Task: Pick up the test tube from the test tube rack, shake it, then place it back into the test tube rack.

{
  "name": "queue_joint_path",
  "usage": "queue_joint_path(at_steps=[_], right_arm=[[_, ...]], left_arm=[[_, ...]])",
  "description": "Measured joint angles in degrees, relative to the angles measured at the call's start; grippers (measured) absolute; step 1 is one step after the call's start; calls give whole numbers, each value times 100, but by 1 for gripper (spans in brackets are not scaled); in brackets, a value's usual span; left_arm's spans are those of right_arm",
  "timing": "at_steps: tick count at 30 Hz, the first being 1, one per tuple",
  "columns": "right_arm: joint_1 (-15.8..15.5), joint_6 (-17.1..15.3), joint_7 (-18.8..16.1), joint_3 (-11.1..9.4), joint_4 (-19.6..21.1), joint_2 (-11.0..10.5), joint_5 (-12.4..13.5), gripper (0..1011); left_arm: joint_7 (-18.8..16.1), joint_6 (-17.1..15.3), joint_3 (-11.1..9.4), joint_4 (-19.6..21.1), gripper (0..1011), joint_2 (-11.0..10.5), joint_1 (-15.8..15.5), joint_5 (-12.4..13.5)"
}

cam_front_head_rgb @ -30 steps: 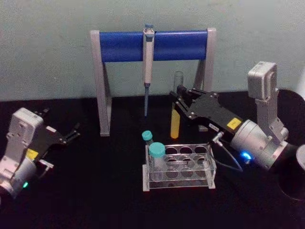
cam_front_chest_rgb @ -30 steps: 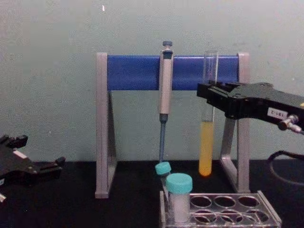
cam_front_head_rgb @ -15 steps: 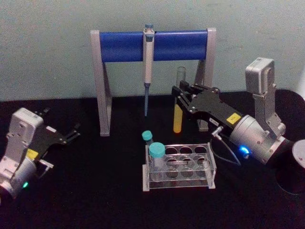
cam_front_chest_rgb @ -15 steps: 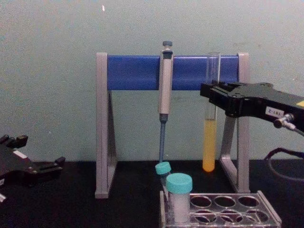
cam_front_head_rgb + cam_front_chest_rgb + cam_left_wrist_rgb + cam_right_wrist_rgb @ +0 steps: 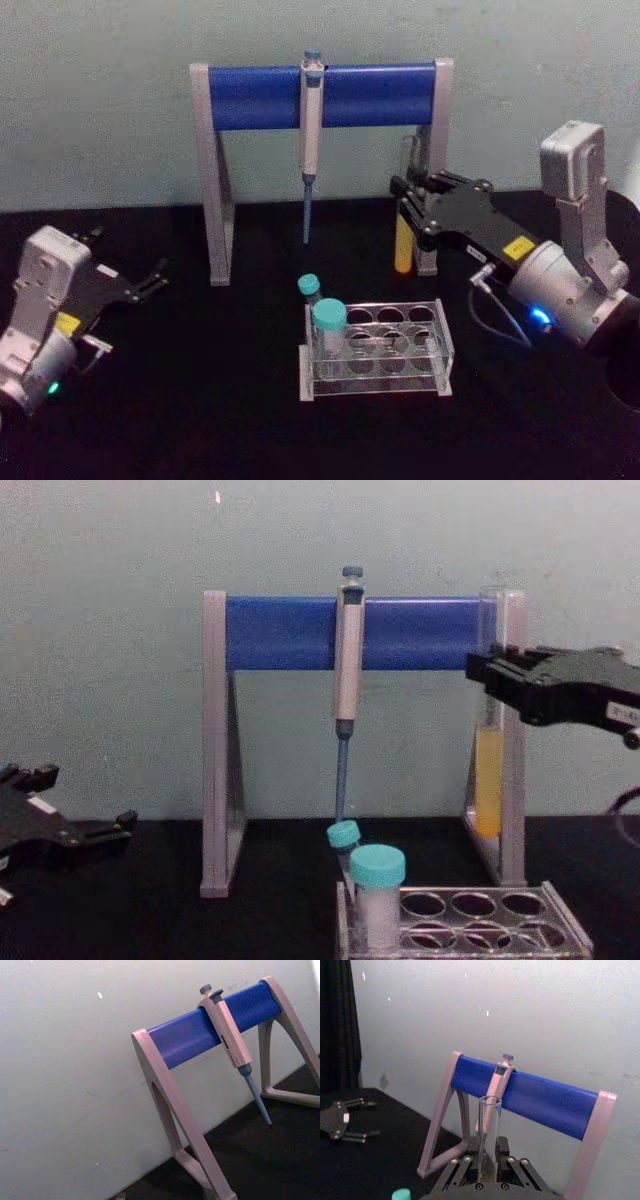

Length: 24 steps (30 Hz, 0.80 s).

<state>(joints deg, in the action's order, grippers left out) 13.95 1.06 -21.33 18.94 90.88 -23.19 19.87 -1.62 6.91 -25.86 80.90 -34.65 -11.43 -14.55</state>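
- Lower centre of the head view: the test tube rack (image 5: 375, 350) stands on the black worktop (image 5: 200, 400), with two teal-capped tubes (image 5: 328, 316) at its left end.
- Lower left: the left gripper (image 5: 127, 252) sits low over the worktop, jaws spread and holding nothing.
- Right of centre, beyond the rack: the right gripper (image 5: 405, 203) has its jaws pinching the test tube (image 5: 403, 250), which is upright and clear of the rack, with yellow liquid in its lower part.
- Farthest back: the tube overlaps the right leg of the pipette stand (image 5: 260, 97), where a pipette (image 5: 311, 110) hangs.
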Motion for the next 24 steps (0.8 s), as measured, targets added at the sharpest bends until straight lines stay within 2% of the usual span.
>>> queue_joint_path(at_steps=[7,11,17,24], right_arm=[[-273,-286,-93,-60,389,-229,-16,233],[-371,-381,-235,-59,532,-297,110,233],[-360,-365,-469,47,539,-229,425,233],[-181,-147,-564,183,266,-34,659,233]], left_arm=[[0,0,0,0,1001,0,0,0],[0,0,0,0,1001,0,0,0],[0,0,0,0,1001,0,0,0],[0,0,0,0,1001,0,0,0]])
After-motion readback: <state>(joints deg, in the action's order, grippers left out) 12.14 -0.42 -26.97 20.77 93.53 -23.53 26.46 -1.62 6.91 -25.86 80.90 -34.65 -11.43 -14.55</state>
